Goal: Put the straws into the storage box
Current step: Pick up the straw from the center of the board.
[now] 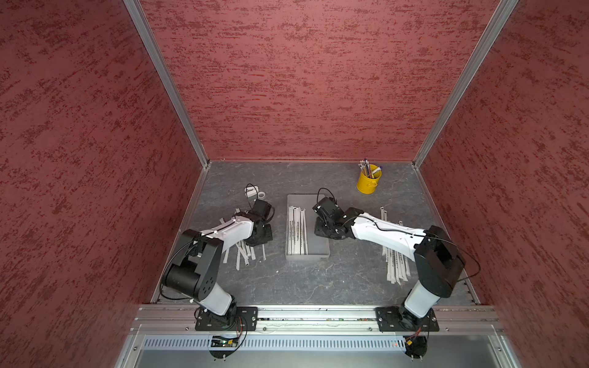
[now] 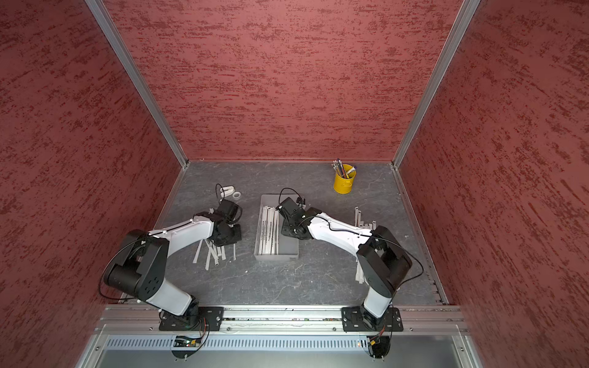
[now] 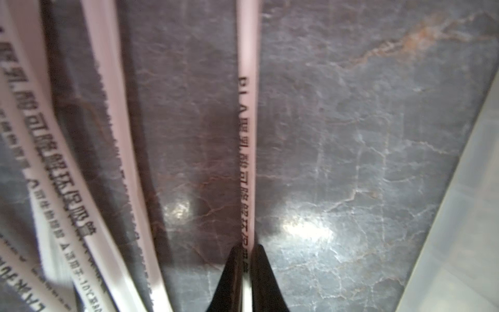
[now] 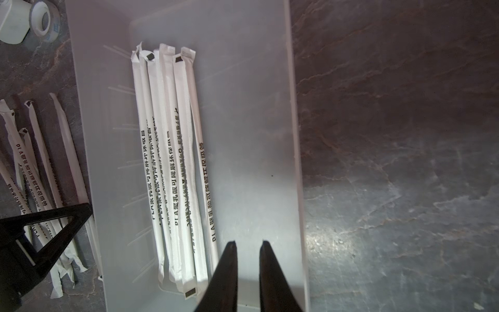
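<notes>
Straws [image 4: 172, 162]: 6 in the storage box [image 4: 256, 108], 1 in left hand [image 3: 249, 247].

white straws [image 4: 172, 162] with rows of black print; translucent whitish-grey storage box [image 4: 256, 108] below the black right gripper [image 4: 248, 242]; dark grey table [image 4: 405, 135] veined rust and white; yellow cup [image 1: 368, 183] well apart from it.

Wrappers of the straws [image 4: 172, 162]: matt white paper, crimped edges. The storage box [image 4: 256, 108]: smooth, frosted translucent plastic. The surface [image 4: 405, 202]: glossy, grey veined stone look.
</notes>
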`<state>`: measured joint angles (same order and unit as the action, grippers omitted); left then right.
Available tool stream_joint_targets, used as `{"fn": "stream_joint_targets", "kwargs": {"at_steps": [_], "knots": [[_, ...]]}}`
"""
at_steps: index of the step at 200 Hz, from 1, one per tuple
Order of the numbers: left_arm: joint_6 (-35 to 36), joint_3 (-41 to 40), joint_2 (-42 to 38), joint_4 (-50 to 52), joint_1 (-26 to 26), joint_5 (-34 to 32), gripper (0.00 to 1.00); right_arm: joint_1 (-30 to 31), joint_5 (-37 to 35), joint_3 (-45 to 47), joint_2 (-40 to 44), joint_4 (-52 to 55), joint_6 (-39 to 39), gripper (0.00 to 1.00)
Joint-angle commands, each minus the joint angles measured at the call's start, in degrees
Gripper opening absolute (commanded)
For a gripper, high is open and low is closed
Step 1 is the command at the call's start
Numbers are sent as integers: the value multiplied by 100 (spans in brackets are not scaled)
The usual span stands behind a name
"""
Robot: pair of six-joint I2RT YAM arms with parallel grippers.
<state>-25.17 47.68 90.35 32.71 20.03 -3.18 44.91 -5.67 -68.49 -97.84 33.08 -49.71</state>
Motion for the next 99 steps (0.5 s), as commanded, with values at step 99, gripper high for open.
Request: {"fn": "stream_joint_targets", "kwargs": {"at_steps": [99], "knots": [[-178, 1509, -433, -22, 1498, 573, 3, -680, -77, 418, 710, 31, 76, 17]]}}
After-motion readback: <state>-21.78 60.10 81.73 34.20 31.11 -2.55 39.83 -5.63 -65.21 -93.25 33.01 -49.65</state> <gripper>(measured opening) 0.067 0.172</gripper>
